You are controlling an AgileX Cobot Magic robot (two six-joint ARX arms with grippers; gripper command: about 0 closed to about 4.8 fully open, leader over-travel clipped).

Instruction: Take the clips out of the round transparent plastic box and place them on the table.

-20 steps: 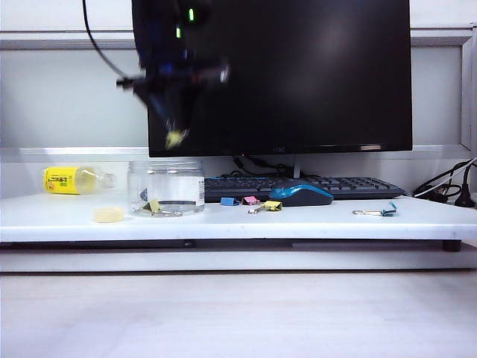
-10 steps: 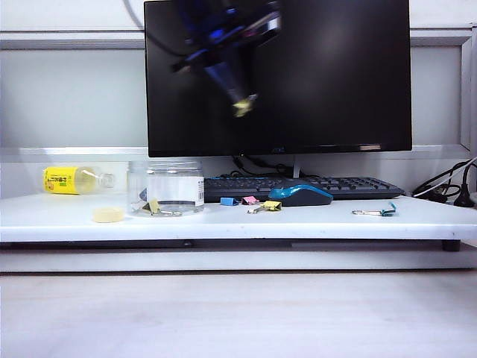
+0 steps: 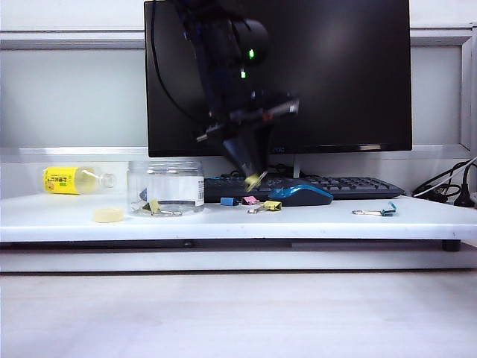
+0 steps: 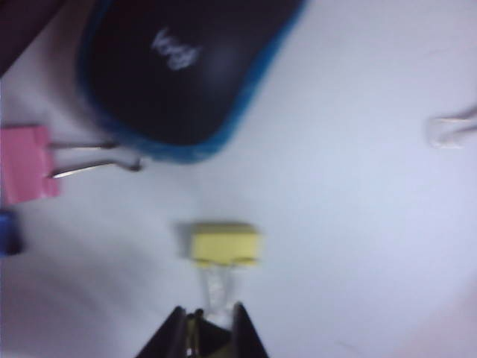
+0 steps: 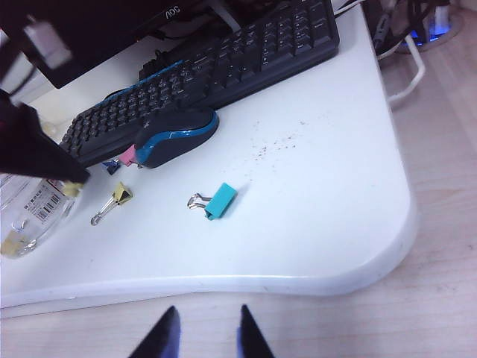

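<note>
The white tabletop [image 3: 223, 221] runs across the whole exterior view, against a pale wall, with a black monitor [image 3: 335, 74] and dark keyboard [image 3: 343, 186] behind; bare wooden floor lies in front. At centre left stands the round transparent plastic box [image 3: 165, 187], upright, with at least one yellow clip still visible at its bottom. Left of it lie a yellow-labelled bottle [image 3: 74, 180] and a pale disc [image 3: 109, 215]. A black-and-blue mouse [image 3: 301, 194] sits at centre; just beside it on the tabletop lie the clips already out [image 3: 250, 201]: blue, pink and yellow. A teal clip [image 3: 380, 211] lies well apart at right.

The left pincer [image 3: 253, 179] hangs at centre, low over the tabletop just left of the mouse. Its jaws are nearly together, pinching the wire handle of a yellow clip [image 4: 223, 245], as the left wrist view shows. The right pincer [image 5: 203, 335] sits back off the tabletop edge, jaws apart and empty.

The risks, as I judge them: the grip is only on the thin handle, so the clip may swing or slip early; released from a height it could bounce toward the mouse or land on the pink clip [image 4: 28, 164]; lowering further might nudge the mouse.
</note>
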